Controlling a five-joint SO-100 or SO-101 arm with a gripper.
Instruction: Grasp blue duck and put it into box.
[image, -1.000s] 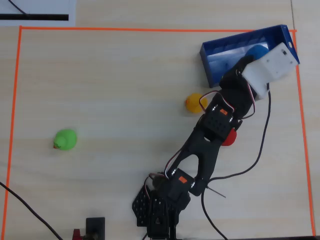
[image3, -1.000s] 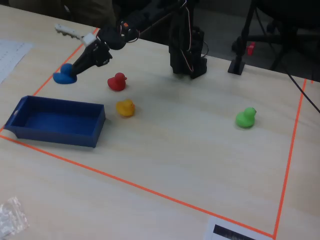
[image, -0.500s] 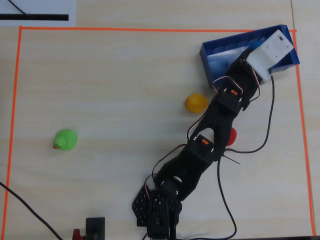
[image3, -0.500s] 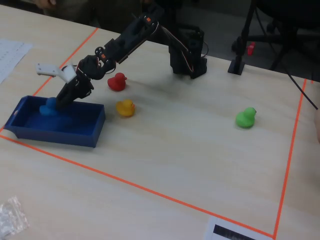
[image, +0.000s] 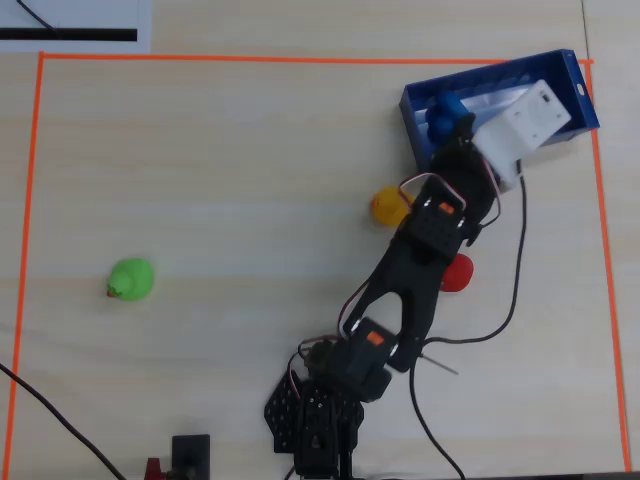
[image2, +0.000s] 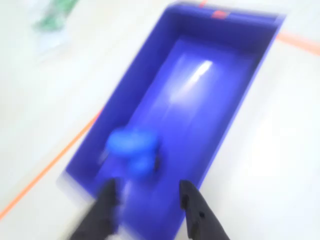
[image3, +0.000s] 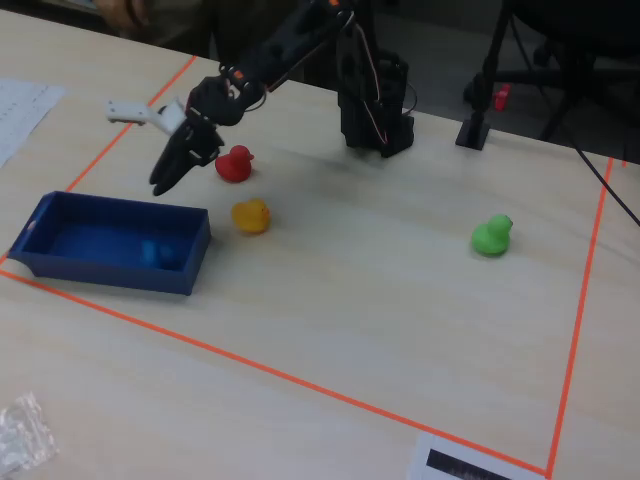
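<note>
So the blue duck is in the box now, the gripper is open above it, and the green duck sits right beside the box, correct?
Not quite: the yellow duck sits beside the box, as the fixed view shows. The green duck is far across the table. The blue duck is in the box, gripper open above.

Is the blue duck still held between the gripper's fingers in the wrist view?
No, the blue duck lies on the floor of the box, ahead of the open gripper.

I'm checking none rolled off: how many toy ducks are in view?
4. The small blue toy duck lies inside the dark-blue plastic box; the yellow duck and red duck sit beside it; the green duck sits apart.
</note>
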